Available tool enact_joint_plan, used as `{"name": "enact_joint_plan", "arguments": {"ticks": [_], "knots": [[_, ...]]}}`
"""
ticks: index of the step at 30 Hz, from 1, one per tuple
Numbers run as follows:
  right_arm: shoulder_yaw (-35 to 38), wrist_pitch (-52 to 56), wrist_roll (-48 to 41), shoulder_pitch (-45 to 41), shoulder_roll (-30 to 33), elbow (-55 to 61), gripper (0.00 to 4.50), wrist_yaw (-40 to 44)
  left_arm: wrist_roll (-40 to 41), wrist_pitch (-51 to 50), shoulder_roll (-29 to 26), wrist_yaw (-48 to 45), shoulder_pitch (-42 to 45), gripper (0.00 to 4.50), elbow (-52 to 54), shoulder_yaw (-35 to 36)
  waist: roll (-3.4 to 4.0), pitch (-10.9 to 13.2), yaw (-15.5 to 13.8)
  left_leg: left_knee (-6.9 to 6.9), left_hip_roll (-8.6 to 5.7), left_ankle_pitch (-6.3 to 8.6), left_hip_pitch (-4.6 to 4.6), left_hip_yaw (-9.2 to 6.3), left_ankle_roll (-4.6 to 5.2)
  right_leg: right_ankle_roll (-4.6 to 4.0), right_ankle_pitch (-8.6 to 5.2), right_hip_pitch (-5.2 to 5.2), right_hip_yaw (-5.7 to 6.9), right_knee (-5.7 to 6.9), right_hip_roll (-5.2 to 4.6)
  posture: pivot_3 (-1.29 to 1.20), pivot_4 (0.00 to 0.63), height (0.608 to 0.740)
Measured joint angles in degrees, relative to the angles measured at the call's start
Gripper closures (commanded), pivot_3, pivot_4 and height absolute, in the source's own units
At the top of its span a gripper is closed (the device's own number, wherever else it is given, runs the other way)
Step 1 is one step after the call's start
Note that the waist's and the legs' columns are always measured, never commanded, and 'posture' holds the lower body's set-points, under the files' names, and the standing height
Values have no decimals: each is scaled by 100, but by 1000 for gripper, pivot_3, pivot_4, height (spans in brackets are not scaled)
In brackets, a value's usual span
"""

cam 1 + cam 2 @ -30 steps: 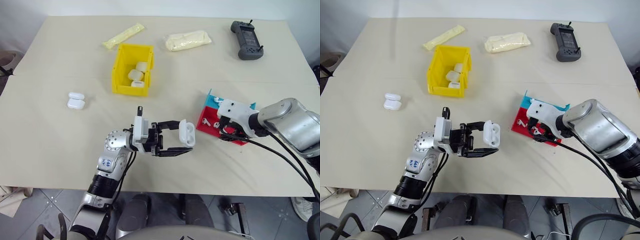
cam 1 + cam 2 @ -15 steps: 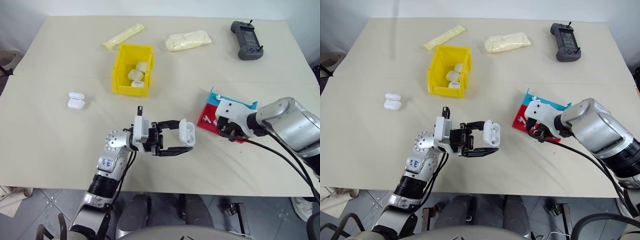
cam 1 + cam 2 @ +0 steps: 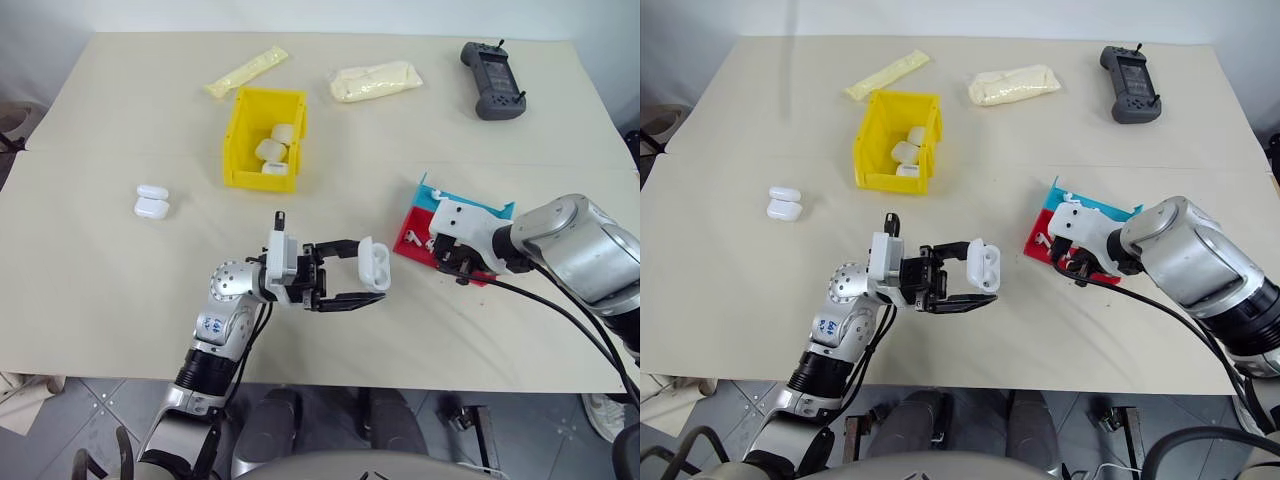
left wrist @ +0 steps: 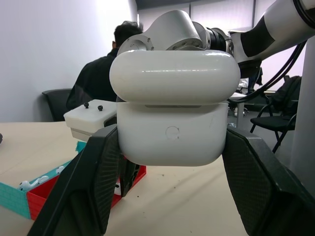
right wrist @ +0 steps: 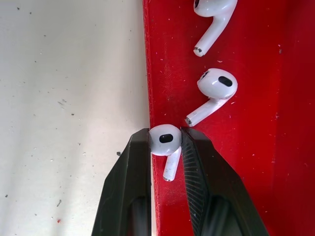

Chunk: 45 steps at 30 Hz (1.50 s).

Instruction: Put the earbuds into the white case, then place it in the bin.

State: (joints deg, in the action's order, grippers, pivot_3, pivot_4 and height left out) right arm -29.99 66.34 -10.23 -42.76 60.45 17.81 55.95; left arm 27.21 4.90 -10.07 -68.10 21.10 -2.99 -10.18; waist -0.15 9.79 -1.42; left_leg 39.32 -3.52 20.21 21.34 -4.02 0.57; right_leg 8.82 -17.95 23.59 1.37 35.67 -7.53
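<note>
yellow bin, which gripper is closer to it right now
Left. The left gripper, holding a white case, sits just in front of the yellow bin. The right gripper is farther off to the side, over the red tray.

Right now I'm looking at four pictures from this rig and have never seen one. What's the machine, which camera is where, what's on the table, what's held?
It is a humanoid robot with two arms, each ending in two black fingers. Two pictures come from its head, looking down over a beige table. The other two come from cameras on the wrists, looking along the fingers.

The left gripper has its jaws shut on a white case; the left wrist view shows that case close up, lid wide open. The right gripper pinches one earbud at the edge of a red and teal tray, where more earbuds lie.

Also on the table: a yellow bin holding several white cases, one open case lying loose, two pale yellow packets and a dark handheld controller.
</note>
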Motion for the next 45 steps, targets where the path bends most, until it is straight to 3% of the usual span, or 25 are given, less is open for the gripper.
{"name": "enact_joint_plan", "arguments": {"ticks": [4,10,13,18,21,29,45], "knots": [[615,37,-316,274,224,261,3915,181,47,-68,-57,-93,29,1729,-3,17,0,0,-6,-1,-2,0,2,0,0,0,0,0,-1,-2,-1,0,150,740],[3254,-438,-1525,1894,77,857,3915,634,87,-133,-167,-291,203,1729,-14,57,-1,1,-26,-3,0,0,-1,-2,0,2,1,-8,3,1,0,0,150,740],[4283,-984,-2151,2515,-980,1032,3915,529,117,-237,-202,-291,213,1729,-23,117,-4,3,-4,-7,6,0,-10,3,0,2,1,-12,1,5,6,0,150,740],[5574,-1568,-3507,2838,-2808,1262,3915,-138,142,-362,-177,-238,216,1729,-25,122,0,5,-4,-10,8,-2,-13,-3,-3,2,2,-12,0,21,8,0,150,740],[5440,-1994,-3799,3169,-3297,1437,3915,-328,144,-499,-256,-204,216,1729,-23,140,1,5,4,-8,-3,-3,-12,-2,0,3,2,-12,-6,24,2,0,150,740],[4533,-2640,-4066,3071,-3970,1698,3915,-926,156,-673,-353,-214,286,1729,-17,193,3,4,22,-11,0,-4,-15,-2,-1,3,2,-9,-8,24,6,0,150,740],[3635,-3560,-3663,3437,-4080,1372,3915,-1136,154,-667,-289,-246,319,1729,-26,225,3,4,19,-11,-1,-4,-15,-4,0,3,2,-10,-8,23,7,0,150,740]]}}
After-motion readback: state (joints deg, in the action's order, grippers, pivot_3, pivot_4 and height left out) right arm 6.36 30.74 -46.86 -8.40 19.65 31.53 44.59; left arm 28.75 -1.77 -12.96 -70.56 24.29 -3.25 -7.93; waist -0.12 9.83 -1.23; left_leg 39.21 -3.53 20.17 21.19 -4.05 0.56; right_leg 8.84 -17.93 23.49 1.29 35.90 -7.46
